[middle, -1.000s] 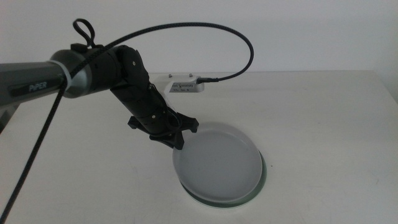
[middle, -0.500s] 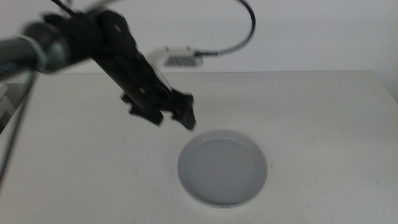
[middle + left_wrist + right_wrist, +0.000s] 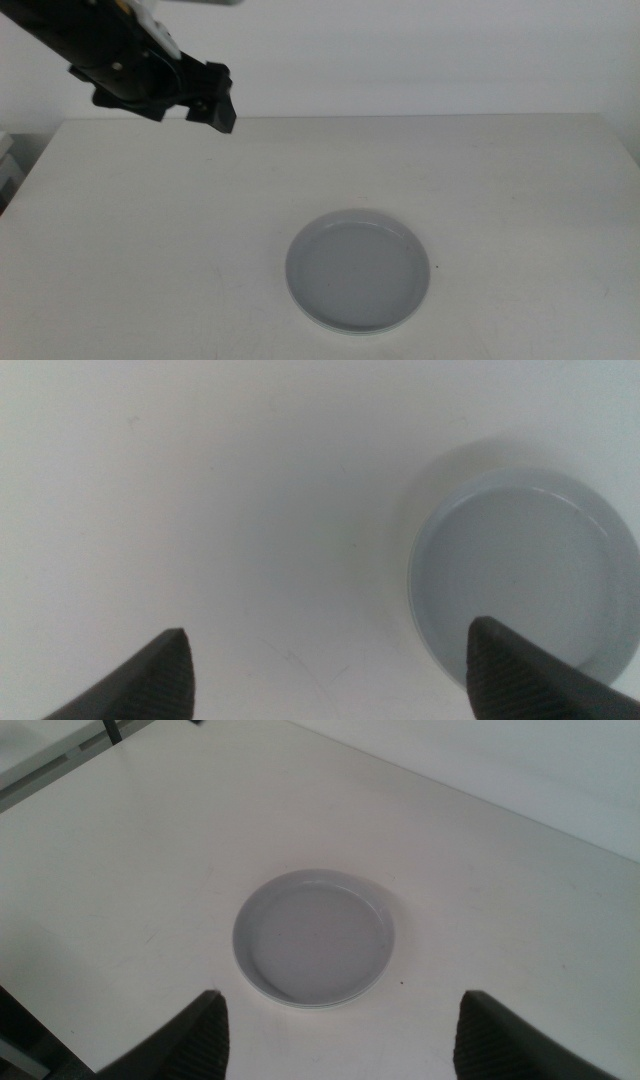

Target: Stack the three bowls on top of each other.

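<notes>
A pale grey-blue bowl [image 3: 358, 272] lies flat on the white table [image 3: 520, 190], right of centre and towards the front. A paler edge shows under its front rim, and I cannot tell what lies beneath. My left gripper [image 3: 212, 108] hangs high over the table's far left, well clear of the bowl. In the left wrist view this gripper [image 3: 330, 628] is open and empty, with the bowl [image 3: 525, 575] far below. My right gripper [image 3: 340, 1000] is out of the middle view. It is open and empty, high above the bowl [image 3: 313, 935].
The table's far edge [image 3: 400, 117] meets a plain white wall. At the far left, beyond the table's edge, stands a pale piece of furniture [image 3: 8, 165]. A dark bar [image 3: 60, 760] runs past the table's corner in the right wrist view.
The left gripper let go of the grey-blue bowl, which dropped from tilted to flat. The gripper then rose and drew back to the upper left.
</notes>
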`<state>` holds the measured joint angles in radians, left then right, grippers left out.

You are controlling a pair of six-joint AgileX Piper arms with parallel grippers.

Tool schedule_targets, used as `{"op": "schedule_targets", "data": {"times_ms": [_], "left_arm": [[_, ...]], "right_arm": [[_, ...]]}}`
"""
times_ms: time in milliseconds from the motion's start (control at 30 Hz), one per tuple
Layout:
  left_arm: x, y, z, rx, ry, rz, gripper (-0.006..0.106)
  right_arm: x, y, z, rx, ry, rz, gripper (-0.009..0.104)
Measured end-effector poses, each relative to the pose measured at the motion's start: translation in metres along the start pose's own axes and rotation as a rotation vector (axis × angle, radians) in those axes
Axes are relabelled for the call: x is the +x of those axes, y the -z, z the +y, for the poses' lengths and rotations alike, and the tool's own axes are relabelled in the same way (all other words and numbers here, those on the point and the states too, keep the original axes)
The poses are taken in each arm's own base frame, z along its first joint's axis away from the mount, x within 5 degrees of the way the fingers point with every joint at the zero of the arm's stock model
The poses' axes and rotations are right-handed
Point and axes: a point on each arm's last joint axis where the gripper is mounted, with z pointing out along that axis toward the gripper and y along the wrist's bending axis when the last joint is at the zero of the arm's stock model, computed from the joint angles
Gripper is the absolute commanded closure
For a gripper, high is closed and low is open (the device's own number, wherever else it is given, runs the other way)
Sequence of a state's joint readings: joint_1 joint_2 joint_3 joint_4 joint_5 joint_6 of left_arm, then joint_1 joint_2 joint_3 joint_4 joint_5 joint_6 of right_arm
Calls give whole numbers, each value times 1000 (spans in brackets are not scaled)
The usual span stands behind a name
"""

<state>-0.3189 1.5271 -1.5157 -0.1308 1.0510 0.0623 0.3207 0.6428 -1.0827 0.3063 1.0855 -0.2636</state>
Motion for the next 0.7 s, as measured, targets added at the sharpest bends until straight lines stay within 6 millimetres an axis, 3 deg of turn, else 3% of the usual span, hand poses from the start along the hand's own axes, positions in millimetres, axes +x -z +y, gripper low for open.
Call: {"op": "schedule_targets", "data": {"times_ms": [133,533,700], "left_arm": [[1,13,-1,-3,-11,-29,0],[5,22,0,-23,-49,1,1],[10,39,-1,-36,-34,-15,1]], "right_arm": [[0,0,0,0,0,0,38],[0,0,0,2,1,1,38],[-6,0,0,-5,-30,-63,38]]}}
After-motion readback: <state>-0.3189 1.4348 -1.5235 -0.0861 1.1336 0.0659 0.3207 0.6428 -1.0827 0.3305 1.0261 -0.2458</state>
